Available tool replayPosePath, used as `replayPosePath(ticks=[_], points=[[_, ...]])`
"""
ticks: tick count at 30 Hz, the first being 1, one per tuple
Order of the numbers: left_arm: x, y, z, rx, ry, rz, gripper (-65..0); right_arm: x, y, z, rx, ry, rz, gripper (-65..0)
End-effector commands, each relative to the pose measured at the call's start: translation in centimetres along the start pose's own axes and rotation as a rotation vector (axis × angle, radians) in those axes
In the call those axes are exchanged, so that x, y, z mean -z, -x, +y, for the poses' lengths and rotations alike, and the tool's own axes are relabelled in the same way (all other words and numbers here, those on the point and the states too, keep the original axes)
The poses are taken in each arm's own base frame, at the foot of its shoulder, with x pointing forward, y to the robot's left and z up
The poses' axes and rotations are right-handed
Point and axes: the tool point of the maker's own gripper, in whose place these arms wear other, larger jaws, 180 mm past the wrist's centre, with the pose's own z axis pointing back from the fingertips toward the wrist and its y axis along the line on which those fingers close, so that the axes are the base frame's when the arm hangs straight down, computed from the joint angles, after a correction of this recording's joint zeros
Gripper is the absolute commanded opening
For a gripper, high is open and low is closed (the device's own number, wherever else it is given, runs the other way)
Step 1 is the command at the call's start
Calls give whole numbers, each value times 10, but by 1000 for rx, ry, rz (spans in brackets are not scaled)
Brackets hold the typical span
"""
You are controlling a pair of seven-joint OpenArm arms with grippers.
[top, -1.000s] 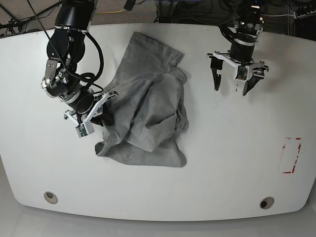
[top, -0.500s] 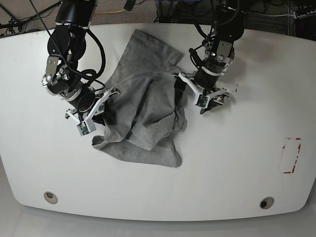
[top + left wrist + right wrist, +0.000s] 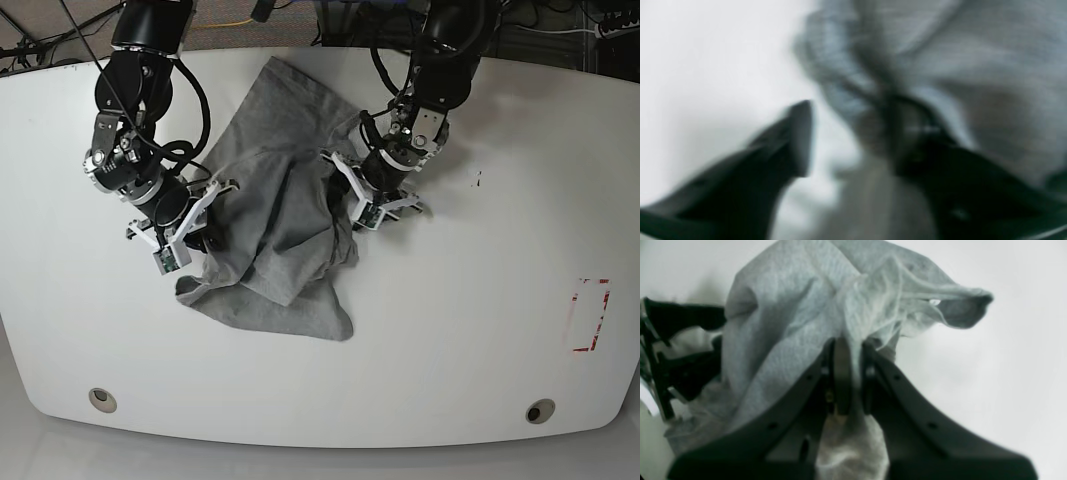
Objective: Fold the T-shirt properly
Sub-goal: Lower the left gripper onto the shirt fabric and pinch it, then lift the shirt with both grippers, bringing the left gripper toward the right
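Right arm: on the left of the base view, elbow bent, wrist tipped down to the near left edge of the T-shirt; the right gripper has its jaws pressed together, pinching a bunched fold of grey cloth.
Left arm: reaches in from the far side, forearm slanting down to the shirt's right edge; the left gripper has its jaws spread, one finger over bare table, the other against the cloth.
T-shirt: crumpled in a heap at the middle of the white table, one corner stretching to the far edge, a flap trailing near.
Around: a red-marked rectangle at the near right, well apart from the shirt; two round holes along the near edge.
Change: over the last second the left arm has swung in from open table at the far right to the shirt's edge; the near hem has slid left.
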Motion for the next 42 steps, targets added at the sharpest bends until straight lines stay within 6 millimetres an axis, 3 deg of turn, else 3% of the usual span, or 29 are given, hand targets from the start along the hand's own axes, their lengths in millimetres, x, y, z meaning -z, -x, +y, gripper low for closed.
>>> replayPosePath(ticks=[1,4,10,14,20,27,32,36,39,42], points=[[4,1,-16,25,66,13,-519,-4,-21,-1,-22,0,-70,-650],[6,9,-21,39,87,51,-615,-3,-20,-2,-24,4,-64,-650],[3,11,7,74,49,99,-650,0,-14,-5,-11,3,-49,-650],[-14,-21,41,79,-39,19,-650,-1,-28,-8,-27,11,-76,-650],[-55,-60,92,133,-185,-20,-650,-2,-42,-38,-32,57,-89,-650],[-101,-117,122,258,-276,-81,-650,2,-82,-62,-54,85,-143,-650],[-133,-157,152,311,-389,-103,-650,-2,-127,-84,-79,113,-209,-650],[-149,-184,169,340,-456,-114,-650,-4,-167,-95,-89,123,-269,-650],[-149,-196,171,378,-451,-106,-650,-6,-185,-105,-91,132,-289,-650],[-144,-192,165,416,-411,-68,-650,-7,-196,-103,-108,129,-304,-650]])
